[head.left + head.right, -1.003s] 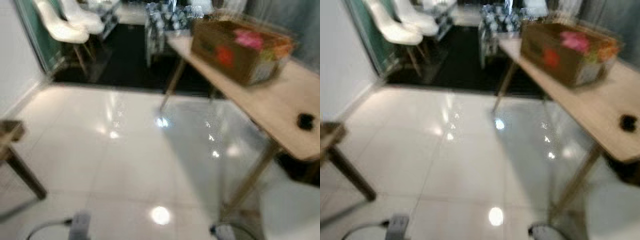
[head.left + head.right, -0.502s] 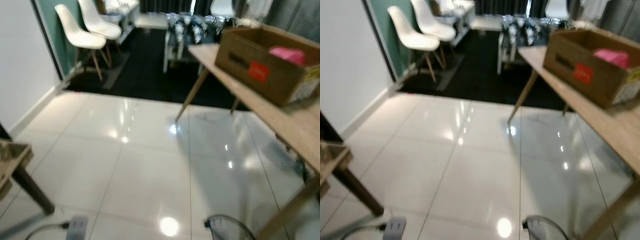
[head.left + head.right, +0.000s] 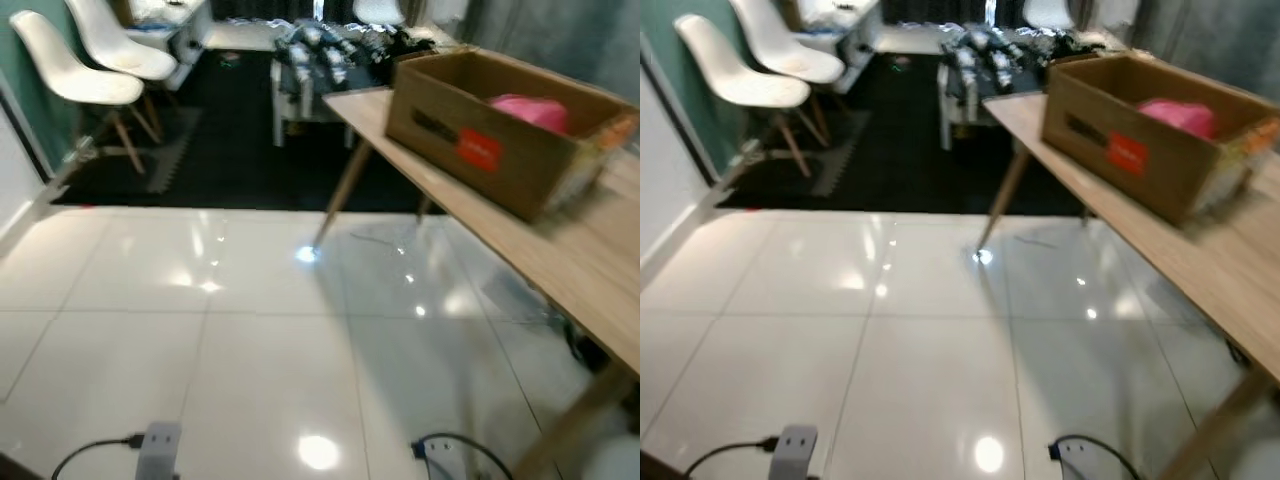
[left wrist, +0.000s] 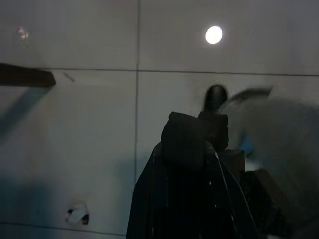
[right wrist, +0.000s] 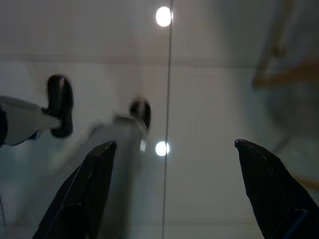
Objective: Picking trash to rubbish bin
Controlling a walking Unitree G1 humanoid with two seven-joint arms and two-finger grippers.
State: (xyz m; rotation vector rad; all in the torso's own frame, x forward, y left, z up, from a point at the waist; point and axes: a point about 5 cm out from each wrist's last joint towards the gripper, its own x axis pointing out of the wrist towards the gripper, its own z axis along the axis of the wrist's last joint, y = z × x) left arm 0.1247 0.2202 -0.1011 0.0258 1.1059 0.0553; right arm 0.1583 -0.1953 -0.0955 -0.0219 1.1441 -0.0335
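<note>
In the left wrist view my left gripper (image 4: 193,149) hangs over the white tiled floor (image 4: 75,124). Its black fingers are shut on a dark crumpled lump of trash (image 4: 187,137). My right gripper (image 5: 173,144) hangs over the same glossy floor and stands open, its fingers (image 5: 94,184) wide apart with nothing between them. A brown cardboard box (image 3: 495,130) with a red label and something pink (image 3: 530,108) inside stands on a long wooden table (image 3: 590,270) at the right.
Two white chairs (image 3: 85,70) stand at the far left on a black carpet (image 3: 220,150). A low white table with clutter (image 3: 320,60) is behind. A grey block (image 3: 158,445) and black cables (image 3: 460,455) of my own body show above the near floor. The table's slanted legs (image 3: 345,190) reach onto the tiles.
The whole picture has shifted, so the camera has turned. The small brown table at the near left has left the picture, and the box now sits nearer the middle.
</note>
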